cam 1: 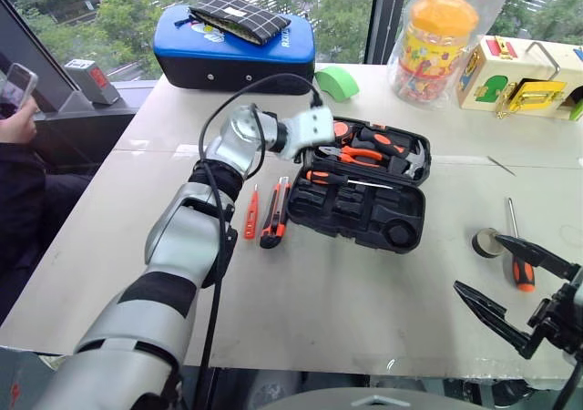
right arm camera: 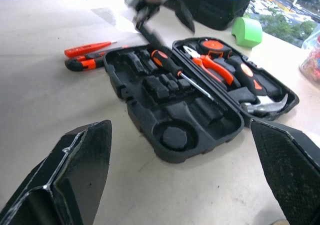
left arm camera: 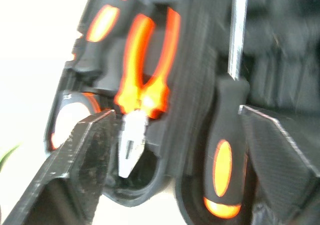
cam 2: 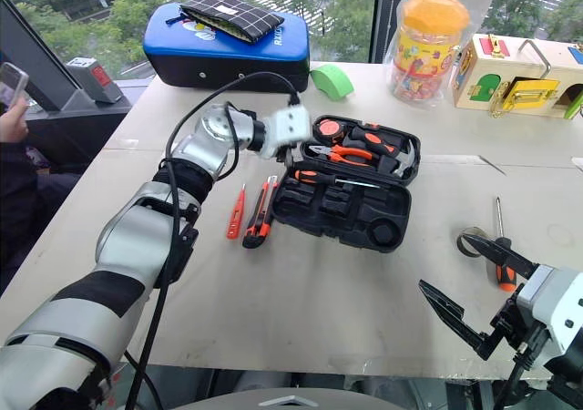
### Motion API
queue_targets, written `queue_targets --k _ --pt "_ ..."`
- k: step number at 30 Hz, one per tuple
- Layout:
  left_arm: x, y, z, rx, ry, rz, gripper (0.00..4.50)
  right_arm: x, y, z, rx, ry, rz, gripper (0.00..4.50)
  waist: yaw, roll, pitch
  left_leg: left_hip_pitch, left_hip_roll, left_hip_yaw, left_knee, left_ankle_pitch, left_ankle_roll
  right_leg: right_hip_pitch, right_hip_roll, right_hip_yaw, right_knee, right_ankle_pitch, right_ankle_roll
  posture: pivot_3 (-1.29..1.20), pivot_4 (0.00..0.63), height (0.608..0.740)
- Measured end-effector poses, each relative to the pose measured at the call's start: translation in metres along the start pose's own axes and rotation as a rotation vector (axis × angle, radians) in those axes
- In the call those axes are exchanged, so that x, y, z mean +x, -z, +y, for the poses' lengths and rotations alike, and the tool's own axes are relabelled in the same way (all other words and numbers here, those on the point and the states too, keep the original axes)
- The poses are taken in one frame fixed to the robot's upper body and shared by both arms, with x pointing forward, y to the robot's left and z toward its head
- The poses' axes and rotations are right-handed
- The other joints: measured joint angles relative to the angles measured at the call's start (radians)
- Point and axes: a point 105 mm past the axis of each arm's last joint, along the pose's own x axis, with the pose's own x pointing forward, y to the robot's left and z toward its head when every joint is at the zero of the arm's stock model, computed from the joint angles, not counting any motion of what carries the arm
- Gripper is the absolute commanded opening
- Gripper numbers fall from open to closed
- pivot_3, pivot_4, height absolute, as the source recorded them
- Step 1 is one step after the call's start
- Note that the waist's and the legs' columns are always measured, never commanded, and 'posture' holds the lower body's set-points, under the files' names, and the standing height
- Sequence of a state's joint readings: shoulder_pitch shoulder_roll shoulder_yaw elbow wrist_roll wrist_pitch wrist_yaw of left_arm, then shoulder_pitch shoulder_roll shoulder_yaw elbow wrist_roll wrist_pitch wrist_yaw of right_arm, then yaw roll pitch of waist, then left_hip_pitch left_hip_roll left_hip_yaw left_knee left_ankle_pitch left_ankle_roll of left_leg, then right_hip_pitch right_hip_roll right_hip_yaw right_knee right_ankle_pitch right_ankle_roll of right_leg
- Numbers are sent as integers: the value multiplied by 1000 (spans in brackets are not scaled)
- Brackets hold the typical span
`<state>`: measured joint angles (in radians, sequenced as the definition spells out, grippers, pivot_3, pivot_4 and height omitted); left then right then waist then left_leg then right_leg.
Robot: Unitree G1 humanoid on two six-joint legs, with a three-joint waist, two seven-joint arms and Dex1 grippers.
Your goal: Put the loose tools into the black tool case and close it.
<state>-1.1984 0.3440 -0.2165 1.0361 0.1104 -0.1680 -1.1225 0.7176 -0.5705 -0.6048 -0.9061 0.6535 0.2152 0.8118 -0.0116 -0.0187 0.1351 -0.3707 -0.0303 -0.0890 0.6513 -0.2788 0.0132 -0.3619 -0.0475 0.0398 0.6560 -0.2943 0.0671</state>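
Note:
The black tool case (cam 1: 383, 228) lies open mid-table, with pliers (cam 1: 360, 154), a hammer and other tools in its far half. A black-and-orange screwdriver (right arm camera: 172, 67) rests in it along the hinge. My left gripper (right arm camera: 165, 22) hovers open just above the case's left end, and the screwdriver's handle (left arm camera: 222, 165) lies below, between the fingers. Left of the case on the table lie a slim orange tester screwdriver (cam 1: 250, 211) and a utility knife (cam 1: 275, 214). Another screwdriver (cam 1: 517, 251) lies at the right. My right gripper (cam 1: 510, 287) stands open low at the right, close to it.
A blue-topped soft case (cam 1: 232, 50) with a checked pouch on it sits at the back. A green arch-shaped block (cam 1: 337, 82), an orange-lidded jar (cam 1: 439, 46) and a wooden latch box (cam 1: 519, 77) stand along the window. A small roll (cam 1: 487, 242) lies by the right screwdriver. A person's hand (cam 1: 16, 109) holds a phone at the left.

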Motion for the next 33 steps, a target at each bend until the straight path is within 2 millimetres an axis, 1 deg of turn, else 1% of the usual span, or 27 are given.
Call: queue_targets --k 2,3,4,5,6,10,13,17,19,21,24,25,26,28,29,30,31,33 --pt "1 0 -3 -139 -46 -66 1754 2 0 0 -5 -1 -5 4500 -1 1 -1 1 0 0 0 0 0 0 0 1 0 0 0 0 150 740" --pt "5 5 -8 -204 -65 -79 1335 2 1 0 -4 -2 -3 4500 -1 1 -1 1 0 0 0 0 0 0 0 1 0 0 0 0 150 740" --pt "9 11 -15 -277 -87 -92 805 3 1 0 -3 -3 -5 4500 0 1 -1 1 0 0 0 0 0 0 0 1 1 0 0 0 150 740" --pt "13 16 -21 -325 -100 -89 392 3 1 -1 -2 -2 -7 4500 1 1 -1 1 0 0 0 0 0 0 0 1 1 0 0 0 150 740" --pt "18 23 -30 -377 -113 -82 146 3 1 -2 -4 2 -10 4500 1 1 -1 1 0 0 0 0 0 0 0 1 1 0 0 0 150 740" --pt "28 30 -46 -441 -173 -61 146 6 0 -4 -9 4 -22 4500 5 1 -1 1 0 0 0 0 0 0 -1 1 1 0 0 0 150 740" --pt "38 37 -61 -371 -174 19 146 9 2 -3 -2 -1 -24 4500 10 1 -1 2 0 0 0 0 0 1 -1 2 1 0 0 0 150 740" --pt "42 36 -65 -283 -170 65 146 11 3 -1 5 -9 -28 4500 20 2 -4 3 0 2 0 0 0 1 -1 3 1 0 0 0 150 740" --pt "41 38 -67 -220 -170 84 146 12 5 -2 10 2 -16 4500 22 3 -7 4 0 2 -1 0 0 1 -1 4 1 0 0 0 150 740" --pt "40 39 -69 -197 -174 86 146 12 7 -4 9 23 0 4500 22 3 -10 5 0 3 -1 0 0 1 -1 4 1 0 0 0 150 740" --pt "38 40 -68 -217 -197 56 146 14 12 -12 11 78 25 4500 22 3 -11 5 0 3 -2 0 0 1 -2 4 1 0 0 0 150 740" --pt "37 39 -68 -256 -204 21 146 15 14 -16 13 108 29 4500 22 3 -11 4 0 3 -2 0 0 1 -2 5 1 0 0 0 150 740" --pt "32 37 -72 -374 -198 -60 146 15 16 -23 24 163 41 4500 20 4 -10 4 0 3 -2 0 0 0 -3 5 1 0 0 0 150 740" --pt "24 27 -77 -486 -168 -161 146 13 23 -30 42 217 78 4500 22 4 -9 1 1 2 -1 0 0 -2 -5 3 0 0 0 0 150 740" --pt "19 22 -77 -510 -158 -189 146 13 24 -32 46 232 89 4500 23 4 -9 -1 1 1 -1 0 -1 -3 -5 2 0 0 0 0 150 740" --pt "12 17 -76 -524 -147 -217 647 12 25 -34 48 243 102 4500 23 4 -9 -1 1 1 -1 0 -1 -3 -6 2 0 0 0 0 150 740" --pt "0 10 -77 -529 -128 -248 905 12 27 -38 51 253 134 4500 22 4 -9 -1 1 1 -1 0 -1 -2 -6 2 0 0 0 0 150 740" --pt "-23 -5 -82 -524 -65 -294 1830 8 34 -50 62 290 228 4500 22 5 -9 0 1 1 -1 0 -1 -1 -6 2 -1 0 -1 0 150 740"
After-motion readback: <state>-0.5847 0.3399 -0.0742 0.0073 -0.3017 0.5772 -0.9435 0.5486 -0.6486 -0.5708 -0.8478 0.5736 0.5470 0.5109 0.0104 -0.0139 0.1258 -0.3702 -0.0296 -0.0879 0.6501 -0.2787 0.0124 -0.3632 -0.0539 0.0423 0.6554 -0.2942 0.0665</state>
